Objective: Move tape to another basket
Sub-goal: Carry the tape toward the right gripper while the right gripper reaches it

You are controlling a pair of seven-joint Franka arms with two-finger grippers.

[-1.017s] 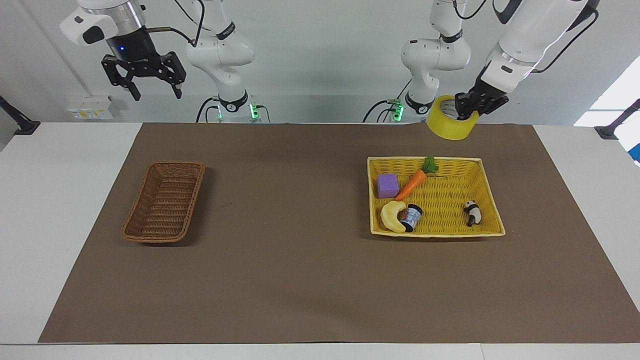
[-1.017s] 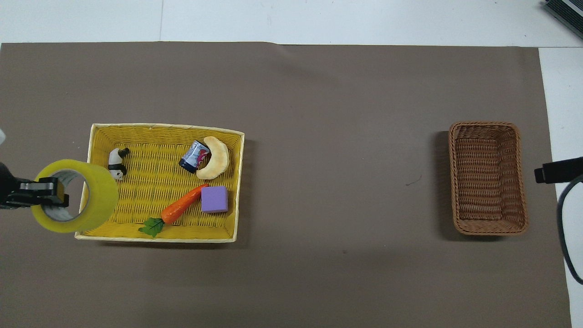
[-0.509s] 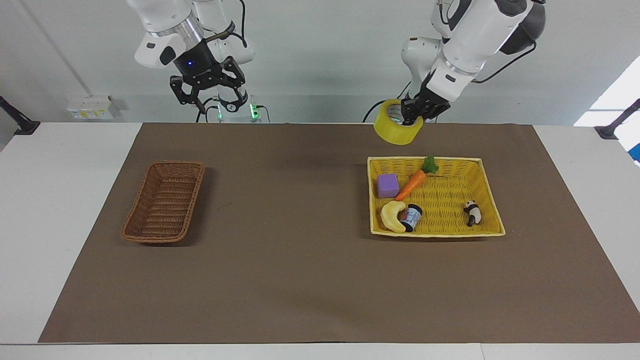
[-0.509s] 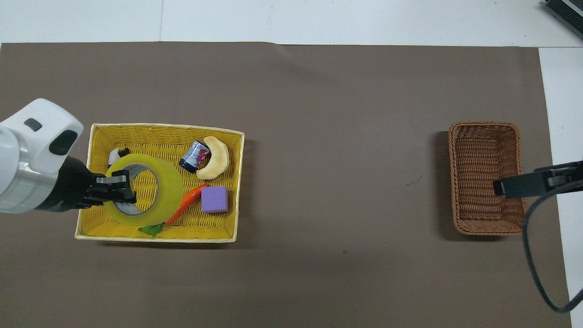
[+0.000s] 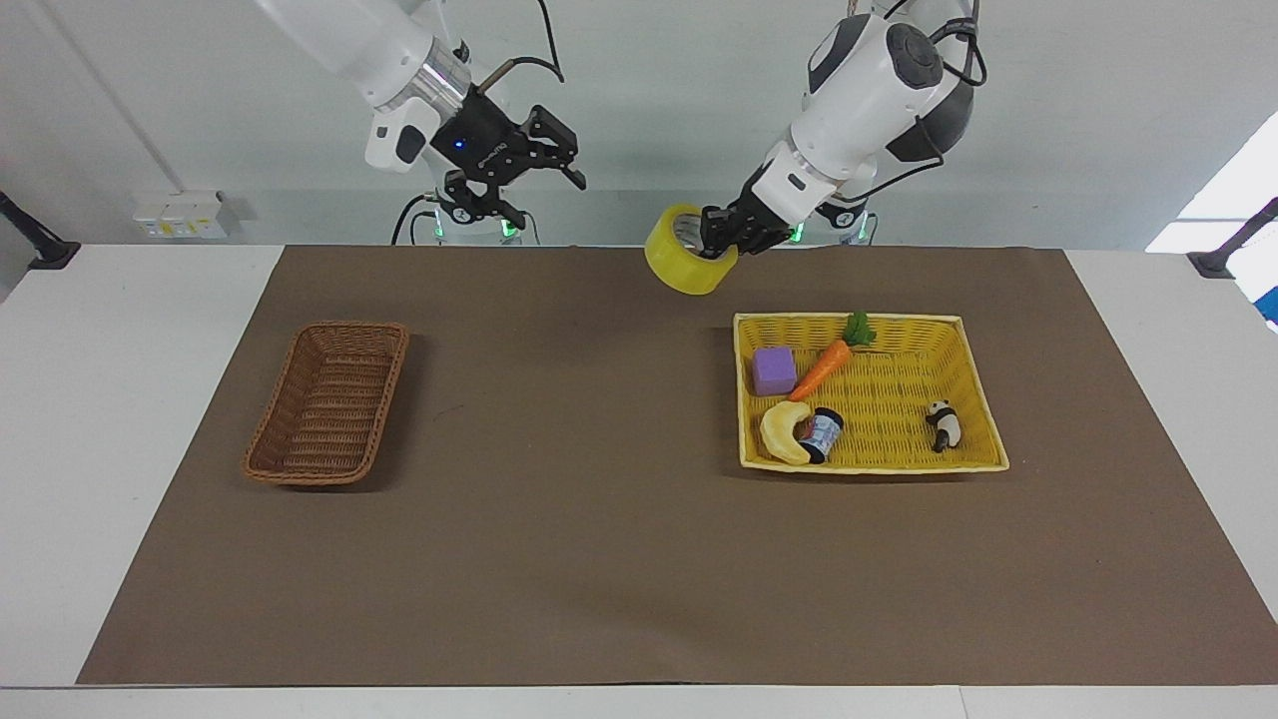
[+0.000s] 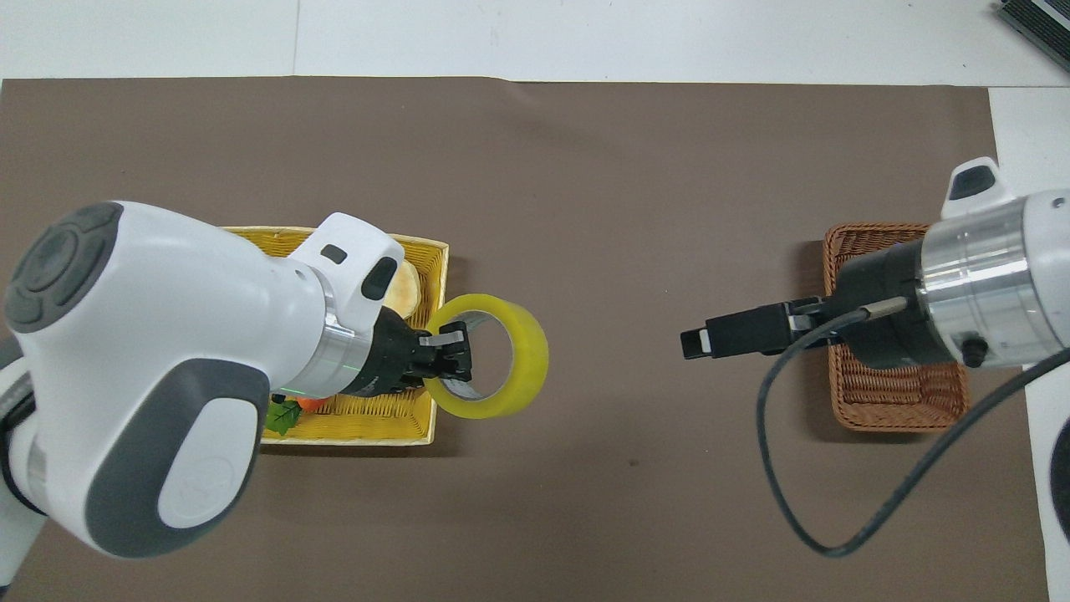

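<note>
L hand [image 5: 721, 243] is clamped on the wall of the tape [image 5: 687, 256], one finger inside the core, one outside. Tape is up in the air, over bare brown mat [image 5: 619, 519] just beside the yellow basket [image 5: 973, 399], at that basket's edge toward the R arm's end of the bench. In the overhead view the roll [image 6: 493, 358] lies roughly flat w/ its hole facing up at the camera, L hand [image 6: 447, 355] pinching the rim.

R hand [image 5: 544, 165] is up in the air too, fingers spread wide, holding nothing; it hangs over the mat between the brown basket [image 5: 329, 399] and the tape, well apart from both. From overhead its tip [image 6: 698, 341] points toward the roll.

Brown basket sits toward the R arm's end of the bench, nothing in it.

Yellow basket, toward the L arm's end, holds a purple cube [image 5: 774, 370], carrot [image 5: 824, 364], banana [image 5: 782, 431] w/ a small can [image 5: 824, 434] touching it, and a panda figure [image 5: 943, 423] apart from the rest.
</note>
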